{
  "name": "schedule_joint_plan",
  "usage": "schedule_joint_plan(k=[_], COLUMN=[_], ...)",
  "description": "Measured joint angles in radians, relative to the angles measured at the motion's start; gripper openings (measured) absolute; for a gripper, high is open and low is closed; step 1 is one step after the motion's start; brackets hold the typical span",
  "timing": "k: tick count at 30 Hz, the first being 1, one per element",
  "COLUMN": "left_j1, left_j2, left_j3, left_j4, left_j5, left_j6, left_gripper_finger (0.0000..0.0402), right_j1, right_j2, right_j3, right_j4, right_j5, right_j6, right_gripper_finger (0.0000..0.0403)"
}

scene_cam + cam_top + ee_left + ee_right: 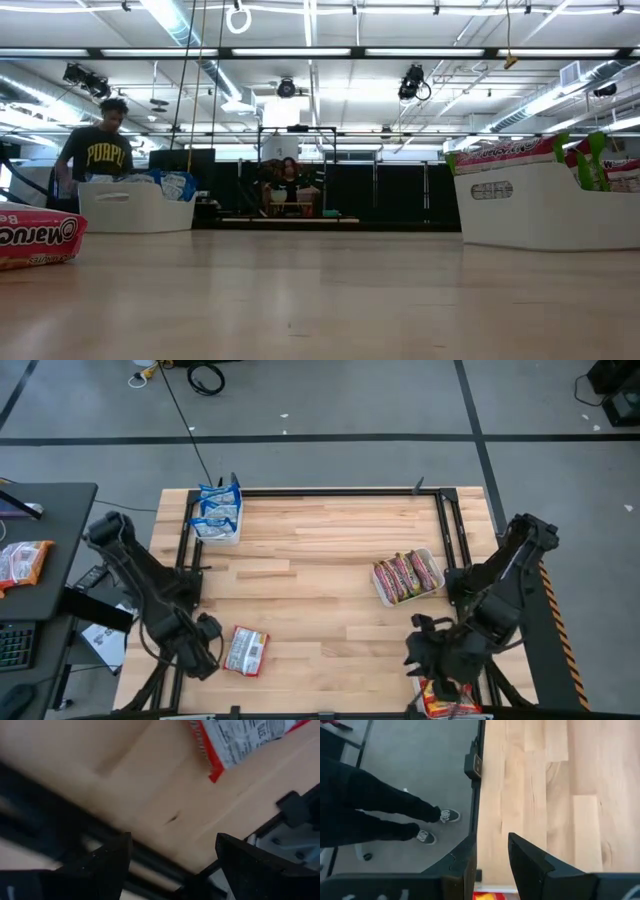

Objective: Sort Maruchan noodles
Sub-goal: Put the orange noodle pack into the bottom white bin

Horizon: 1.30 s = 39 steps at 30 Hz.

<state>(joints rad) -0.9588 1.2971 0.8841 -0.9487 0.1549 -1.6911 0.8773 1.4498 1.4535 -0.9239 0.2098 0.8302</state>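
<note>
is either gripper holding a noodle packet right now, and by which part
Nothing is held. The left gripper is open beside the red packet; the right gripper is open and empty at the table's near edge.

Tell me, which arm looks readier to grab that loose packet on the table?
Probably the left: its gripper is open, right beside the packet. The right gripper is across the table.

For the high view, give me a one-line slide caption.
Red Maruchan packet lies loose beside the left gripper; blue packets and red packets fill separate white trays; right gripper waits.
</note>
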Motion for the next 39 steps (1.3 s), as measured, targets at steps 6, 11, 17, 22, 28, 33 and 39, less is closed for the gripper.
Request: schedule_joint_plan(k=[6,11,17,22,28,33,39], left_j1=[0.000,0.015,0.078,0.164,0.193,0.160,0.158], left_j2=[0.102,0.213,0.306,0.330,0.324,0.312,0.311], left_j3=[-0.094,-0.108,-0.095,-0.036,0.019,0.019,-0.047], left_j4=[0.121,0.181,0.325,0.399,0.305,0.069,0.223], left_j5=[0.025,-0.050,-0.189,-0.397,-0.391,-0.357,-0.464], left_j6=[0.048,0.061,0.049,0.132,0.243,0.144,0.011], left_gripper_finger=[0.0290,0.0290,0.0290,0.0290,0.0290,0.0290,0.0290], right_j1=[-0.054,-0.091,-0.117,-0.156,-0.292,-0.397,-0.453], right_j2=[0.091,0.153,0.181,0.212,0.298,0.384,0.429], right_j3=[0.089,0.180,0.213,0.213,0.213,0.211,0.211], right_j4=[0.007,0.003,0.018,0.026,0.078,0.117,0.177], right_j5=[-0.028,-0.034,-0.050,-0.035,-0.079,-0.181,-0.203], right_j6=[-0.147,-0.254,-0.363,-0.518,-0.690,-0.722,-0.761], right_gripper_finger=[0.0104,0.0098,0.0099,0.0112,0.0141,0.0153,0.0152])
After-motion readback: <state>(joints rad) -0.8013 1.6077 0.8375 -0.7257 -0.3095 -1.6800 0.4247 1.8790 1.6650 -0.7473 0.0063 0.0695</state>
